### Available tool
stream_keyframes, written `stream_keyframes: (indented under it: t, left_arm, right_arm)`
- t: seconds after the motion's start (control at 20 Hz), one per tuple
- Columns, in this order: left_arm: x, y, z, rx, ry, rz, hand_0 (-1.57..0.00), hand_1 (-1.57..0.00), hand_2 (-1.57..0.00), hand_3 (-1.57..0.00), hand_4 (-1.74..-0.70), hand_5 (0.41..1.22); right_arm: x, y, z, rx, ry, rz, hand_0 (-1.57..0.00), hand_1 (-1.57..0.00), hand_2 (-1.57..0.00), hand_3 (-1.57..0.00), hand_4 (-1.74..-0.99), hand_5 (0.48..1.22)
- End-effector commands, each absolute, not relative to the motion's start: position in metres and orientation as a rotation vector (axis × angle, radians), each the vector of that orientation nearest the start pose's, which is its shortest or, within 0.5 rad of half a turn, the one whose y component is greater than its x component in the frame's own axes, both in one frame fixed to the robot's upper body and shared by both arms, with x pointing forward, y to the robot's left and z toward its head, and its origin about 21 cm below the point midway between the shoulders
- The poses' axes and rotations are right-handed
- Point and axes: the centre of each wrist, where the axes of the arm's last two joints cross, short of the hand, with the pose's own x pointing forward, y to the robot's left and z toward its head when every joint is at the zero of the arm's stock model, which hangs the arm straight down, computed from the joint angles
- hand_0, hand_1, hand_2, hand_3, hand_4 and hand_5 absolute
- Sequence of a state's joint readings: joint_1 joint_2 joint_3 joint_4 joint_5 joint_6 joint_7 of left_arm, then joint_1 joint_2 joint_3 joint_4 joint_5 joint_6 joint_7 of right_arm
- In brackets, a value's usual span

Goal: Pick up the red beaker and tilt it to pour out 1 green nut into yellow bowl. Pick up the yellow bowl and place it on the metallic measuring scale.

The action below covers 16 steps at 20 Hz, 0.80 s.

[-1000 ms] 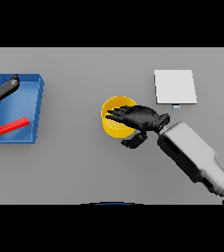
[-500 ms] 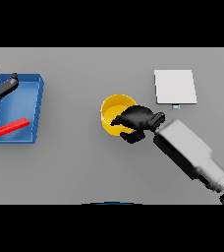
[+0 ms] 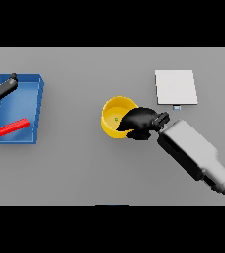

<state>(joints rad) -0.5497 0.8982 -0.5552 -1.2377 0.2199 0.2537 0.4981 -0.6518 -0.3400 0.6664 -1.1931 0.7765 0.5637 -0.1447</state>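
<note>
Gripping the yellow bowl point(image 3: 115, 117) at its near right rim, the right hand point(image 3: 140, 121) had its fingers curled over the edge, with the thumb showing below the rim on the outside. The bowl sat on the grey table point(image 3: 85, 168), directly to the left of that hand, and a single small green nut point(image 3: 117, 118) lay inside it, just beyond the fingertips. The right arm point(image 3: 196, 155) ran back from the hand toward the lower right corner of the view, white and grey along its length.

Up and to the right of the right hand, a little apart from it, lay the metallic measuring scale point(image 3: 175, 87), a flat pale square with a small tab at its near edge (whether that tab is a display I could not tell). The bowl was not touching the scale; bare table showed between them.

Far to the left of the right hand, well apart from the bowl, stood a blue tray point(image 3: 38, 106). In its near part lay the red beaker point(image 3: 7, 129), on its side and slanted, its right end pointing somewhat away from the robot. The left hand point(image 3: 1, 89) showed at the tray's far left corner, over the tray's rim, dark fingers stretched out straight and holding nothing. From that hand the beaker lay just below, apart from the fingers.
</note>
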Motion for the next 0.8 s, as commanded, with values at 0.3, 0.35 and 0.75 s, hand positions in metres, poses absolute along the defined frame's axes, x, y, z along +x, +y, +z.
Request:
stream_keyframes:
  t: [0.3,0.35,0.75]
  left_arm:
    - [0.341,0.328,0.119,0.734,-1.094,-0.536,0.00,0.00,0.00,0.00,-0.80,0.723]
    - [0.340,0.332,0.117,0.741,-1.081,-0.534,0.00,0.00,0.00,0.00,-0.80,0.721]
    - [0.341,0.330,0.119,0.730,-1.096,-0.537,0.00,0.00,0.00,0.00,-0.80,0.723]
  right_arm:
    - [0.346,-0.136,0.088,-0.253,-1.199,2.026,-1.55,-1.55,-1.49,-1.33,-1.732,1.215]
    - [0.346,-0.136,0.101,-0.276,-1.209,2.027,-1.55,-1.55,-1.51,-1.38,-1.731,1.216]
    - [0.346,-0.158,0.143,-0.397,-1.202,1.967,-1.57,-1.57,-1.56,-1.25,-1.720,1.219]
